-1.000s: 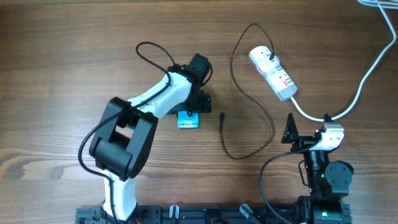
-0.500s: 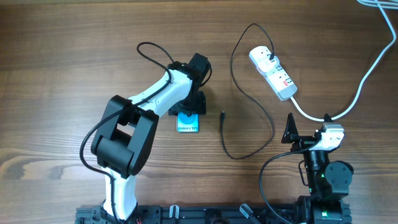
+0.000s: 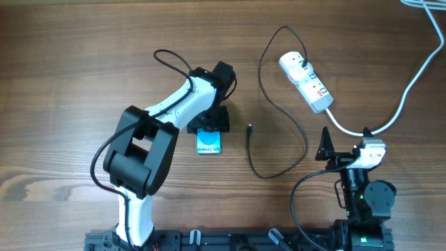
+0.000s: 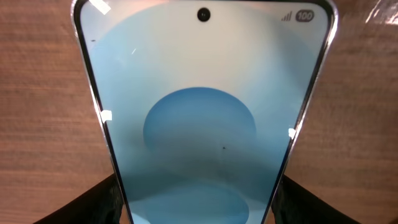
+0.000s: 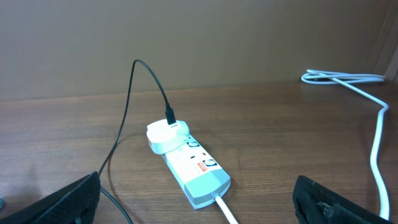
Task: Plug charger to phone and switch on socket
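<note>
Left of centre on the table [image 3: 56, 63], left gripper [image 3: 210, 125]: closed on the phone [image 3: 209, 143] by its long sides, dark fingers [image 4: 93, 208] against both edges
phone: flat, screen up, now a little nearer the robot base than a second ago, dragged along by that grip
meaning: probably lining the phone up for plugging; nothing connected yet
charger [image 3: 249, 128]: plug tip loose on the wood, near the phone's right side but apart, unmoved
socket [image 3: 306, 82]: unmoved; switch position too small to read
right gripper [image 3: 327, 145]: spread wide, holding nothing, near the socket
surface: brown wood grain, matte
room: plain dull wall beyond the far edge
</note>
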{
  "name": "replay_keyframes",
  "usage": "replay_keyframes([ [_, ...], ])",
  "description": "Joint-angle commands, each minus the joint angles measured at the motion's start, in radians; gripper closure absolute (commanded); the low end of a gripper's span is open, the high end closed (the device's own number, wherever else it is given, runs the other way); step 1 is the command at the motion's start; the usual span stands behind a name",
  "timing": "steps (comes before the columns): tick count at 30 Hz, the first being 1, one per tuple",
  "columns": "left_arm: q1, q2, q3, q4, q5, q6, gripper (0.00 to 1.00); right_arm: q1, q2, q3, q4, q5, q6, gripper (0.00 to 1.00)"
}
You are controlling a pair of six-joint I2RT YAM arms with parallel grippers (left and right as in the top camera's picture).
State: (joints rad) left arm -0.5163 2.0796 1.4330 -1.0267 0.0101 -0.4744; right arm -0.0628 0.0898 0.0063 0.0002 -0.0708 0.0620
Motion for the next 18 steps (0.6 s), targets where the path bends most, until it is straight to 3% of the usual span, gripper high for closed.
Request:
replay_keyframes([
  [1,0.008,-0.034,0.016,-0.022,0.087,-0.016,0.29,-0.004,-0.002,-0.001,0.003,-0.008,-0.008,0.00],
  [5,0.034,-0.039,0.016,-0.029,0.259,-0.016,0.28,-0.004,-0.002,-0.001,0.003,-0.008,-0.008,0.00],
  [9,0.118,-0.040,0.016,-0.029,0.579,-0.004,0.29,-0.004,-0.002,-0.001,0.003,-0.008,-0.008,0.00],
  [12,0.178,-0.040,0.016,-0.026,0.653,-0.002,0.29,-0.004,-0.002,-0.001,0.003,-0.008,-0.008,0.00],
  [18,0.248,-0.040,0.016,0.000,0.994,-0.001,0.28,-0.004,-0.002,-0.001,0.003,-0.008,-0.008,0.00],
])
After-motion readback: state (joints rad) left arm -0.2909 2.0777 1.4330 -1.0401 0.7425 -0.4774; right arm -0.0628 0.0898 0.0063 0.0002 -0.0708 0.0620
